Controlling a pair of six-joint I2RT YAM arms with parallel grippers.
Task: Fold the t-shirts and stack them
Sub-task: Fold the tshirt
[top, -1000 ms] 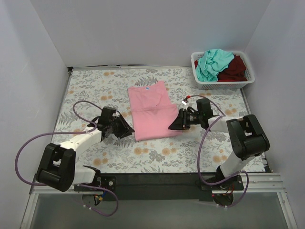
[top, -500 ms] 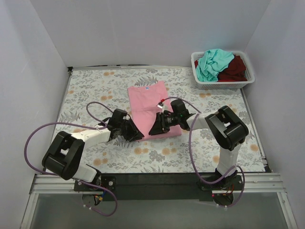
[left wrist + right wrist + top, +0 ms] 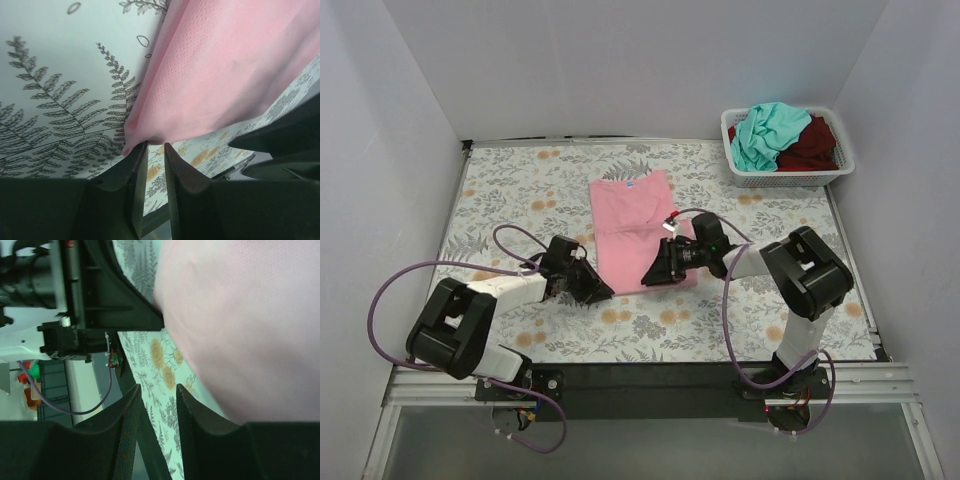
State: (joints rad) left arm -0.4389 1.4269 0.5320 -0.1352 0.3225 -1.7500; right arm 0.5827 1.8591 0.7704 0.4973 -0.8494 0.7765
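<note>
The light pink t-shirt (image 3: 632, 225) lies folded into a long strip at the middle of the table, neck label at the far end. My left gripper (image 3: 598, 292) is at its near left corner. In the left wrist view the jaws (image 3: 155, 145) are nearly together, with the pink hem (image 3: 210, 75) pinched at the tips. My right gripper (image 3: 656, 277) is over the middle of the near edge. Its jaws (image 3: 156, 389) stand apart over bare table, with the pink cloth (image 3: 240, 325) beside the right finger. The teal t-shirt (image 3: 765, 135) and the dark red t-shirt (image 3: 812, 145) lie bunched in the basket.
The white slatted basket (image 3: 790, 180) stands at the far right corner. A floral cloth (image 3: 520, 190) covers the table. Grey walls close in on the left, back and right. Purple cables loop beside both arms.
Both grippers swung in from either side to the pink t-shirt's near edge, then drew back slightly toward its near corners. The shirt's near right part has been pushed in a little.
</note>
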